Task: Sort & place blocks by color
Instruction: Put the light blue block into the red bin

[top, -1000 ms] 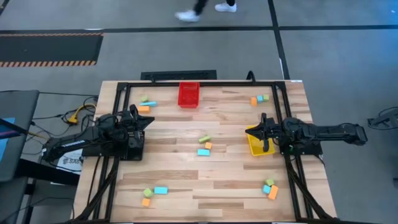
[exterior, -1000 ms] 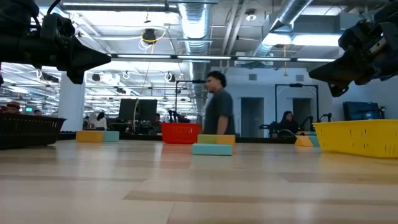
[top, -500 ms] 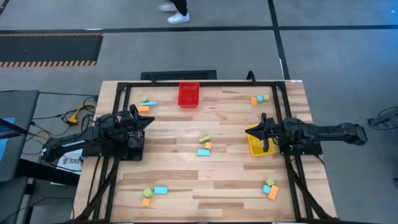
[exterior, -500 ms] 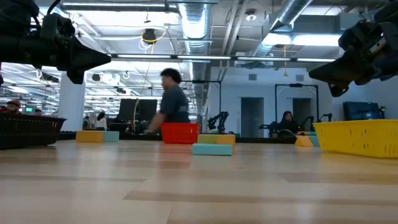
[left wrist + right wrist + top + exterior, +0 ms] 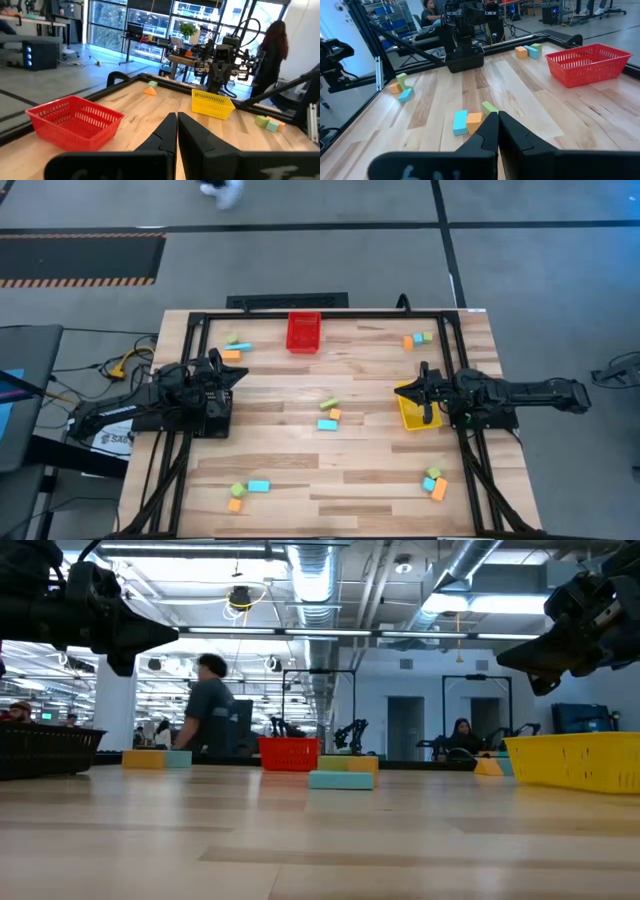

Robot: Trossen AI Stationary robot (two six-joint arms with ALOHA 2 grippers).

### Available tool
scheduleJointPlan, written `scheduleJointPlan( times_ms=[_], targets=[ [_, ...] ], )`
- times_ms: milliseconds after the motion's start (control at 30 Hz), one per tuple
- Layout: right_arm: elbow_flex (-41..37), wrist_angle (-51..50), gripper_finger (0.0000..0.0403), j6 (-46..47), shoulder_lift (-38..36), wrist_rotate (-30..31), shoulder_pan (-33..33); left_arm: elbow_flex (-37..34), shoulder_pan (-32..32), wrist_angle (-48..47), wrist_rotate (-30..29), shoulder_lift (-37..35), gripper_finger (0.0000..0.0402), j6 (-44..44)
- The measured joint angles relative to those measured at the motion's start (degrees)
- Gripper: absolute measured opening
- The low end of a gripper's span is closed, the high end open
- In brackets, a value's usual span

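Note:
Small light-blue, orange and yellow-green blocks lie flat on the table in five groups: centre (image 5: 329, 413), far left (image 5: 236, 347), far right (image 5: 417, 339), near left (image 5: 247, 492) and near right (image 5: 434, 482). My left gripper (image 5: 243, 372) hovers shut over the left side, above a black bin (image 5: 45, 750). My right gripper (image 5: 400, 391) hovers shut over the yellow bin (image 5: 415, 415) on the right. In the wrist views both pairs of fingers, left (image 5: 177, 131) and right (image 5: 498, 131), are closed on nothing. The centre blocks (image 5: 469, 121) lie ahead of the right gripper.
A red bin (image 5: 304, 331) stands at the middle of the far edge. A black frame (image 5: 320, 314) runs along the table's edges. Bare wood lies between the block groups. A person (image 5: 210, 705) walks in the room beyond the far edge.
Both arms and all blocks have kept still. Only a person beyond the far edge has walked toward the left.

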Motion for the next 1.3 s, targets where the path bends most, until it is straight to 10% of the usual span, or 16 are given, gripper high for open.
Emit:
scheduleJointPlan(
  times_ms=[367,800,967,1300],
  targets=[
    [0.64,11.30,0.0025,-4.22,-0.01,4.67,-1.50,0.33,-0.02,9.74,4.45,3.51,0.0000,-2.42],
    [6.65,9.04,0.0046,-12.00,6.39,12.75,-12.08,17.20,2.13,3.71,-14.49,37.24,0.0008,9.15],
    [6.65,8.65,0.0077,-9.82,11.11,12.26,-12.63,27.61,7.78,-12.79,-22.32,46.11,0.0063,8.90],
    [6.67,9.02,0.0131,-6.58,15.89,11.98,-12.52,46.50,19.31,-36.35,-14.86,68.06,0.0210,25.21]
  ],
)
